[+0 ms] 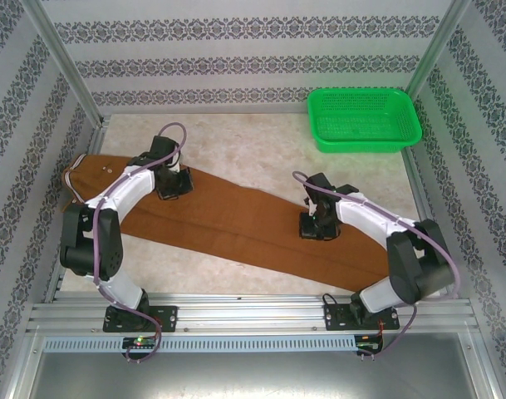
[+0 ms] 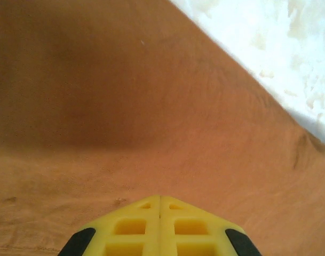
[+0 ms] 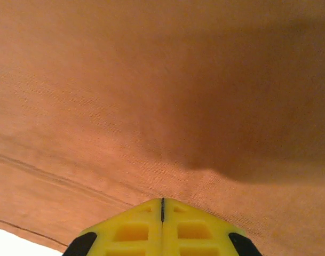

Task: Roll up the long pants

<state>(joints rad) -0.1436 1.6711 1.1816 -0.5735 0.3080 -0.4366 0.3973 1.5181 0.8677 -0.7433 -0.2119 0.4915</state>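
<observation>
Long pants (image 1: 236,220) are lying flat, running diagonally from the worktop's (image 1: 261,141) far-left corner to its near-right edge, with the waistband end at the left. Left claw (image 1: 173,184) (image 2: 160,198) is held tip-down above the fabric near the waistband, fingers closed together and gripping nothing. Right claw (image 1: 317,226) (image 3: 162,200) is tip-down at the leg end, fingers closed too. Green basket (image 1: 319,125) is sitting at the far-right corner.

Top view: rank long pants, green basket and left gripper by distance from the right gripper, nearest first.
1. long pants: directly beneath the right gripper, which is over the leg end.
2. green basket: far right corner, beyond it.
3. left gripper: away to the left, over the pants near the waist end.
</observation>
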